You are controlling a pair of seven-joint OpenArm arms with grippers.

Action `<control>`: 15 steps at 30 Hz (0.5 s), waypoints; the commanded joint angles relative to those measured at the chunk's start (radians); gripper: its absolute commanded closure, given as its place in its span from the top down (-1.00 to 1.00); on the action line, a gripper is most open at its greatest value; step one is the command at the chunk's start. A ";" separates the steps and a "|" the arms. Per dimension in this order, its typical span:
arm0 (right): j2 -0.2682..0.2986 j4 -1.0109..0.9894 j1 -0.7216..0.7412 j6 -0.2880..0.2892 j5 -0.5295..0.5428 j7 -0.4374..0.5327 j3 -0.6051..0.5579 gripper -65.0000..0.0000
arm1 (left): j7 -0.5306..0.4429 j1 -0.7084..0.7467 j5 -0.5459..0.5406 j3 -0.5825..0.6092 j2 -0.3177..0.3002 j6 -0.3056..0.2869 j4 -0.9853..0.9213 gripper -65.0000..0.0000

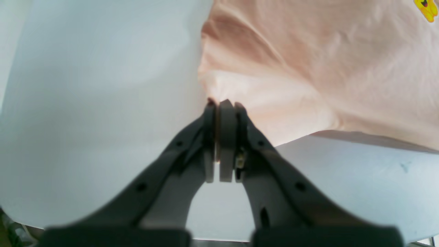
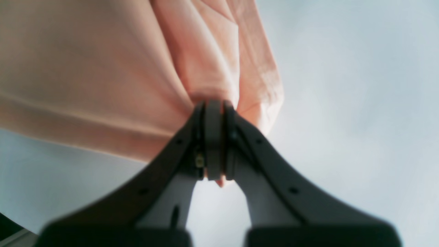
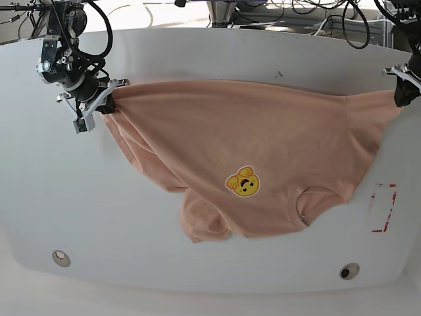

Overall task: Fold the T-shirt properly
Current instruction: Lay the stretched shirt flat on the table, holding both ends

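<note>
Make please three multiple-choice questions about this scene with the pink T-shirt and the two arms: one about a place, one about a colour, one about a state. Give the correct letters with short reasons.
1. In the base view, where is the collar of the T-shirt?
A. toward the bottom of the picture
B. toward the top of the picture
C. under the left end effector

2. What colour is the face emblem on the chest?
A. blue
B. yellow
C. green

3. What is the state of the right end effector?
A. open above the white table
B. shut on nothing
C. shut on the T-shirt

Answers:
1. A, the collar opening lies at the lower edge of the cloth, beside the emblem.
2. B, the emblem is yellow in the base view and the left wrist view.
3. C, peach cloth bunches between its closed pads; the left end effector pinches cloth the same way.
</note>
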 commanded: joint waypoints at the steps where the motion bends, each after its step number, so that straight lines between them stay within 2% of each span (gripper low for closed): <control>1: 0.008 0.021 0.007 0.004 0.009 0.017 0.003 -0.96 | -0.028 0.005 -0.007 -0.013 -0.020 -0.004 0.014 -1.00; 5: -0.009 0.021 0.006 0.004 0.007 0.017 0.002 -0.96 | -0.028 0.005 -0.007 -0.013 -0.020 -0.004 0.016 -1.00; 15: -0.009 0.020 0.000 0.004 0.007 0.016 0.002 -0.96 | 0.001 0.005 -0.009 -0.012 -0.018 -0.004 0.021 -1.00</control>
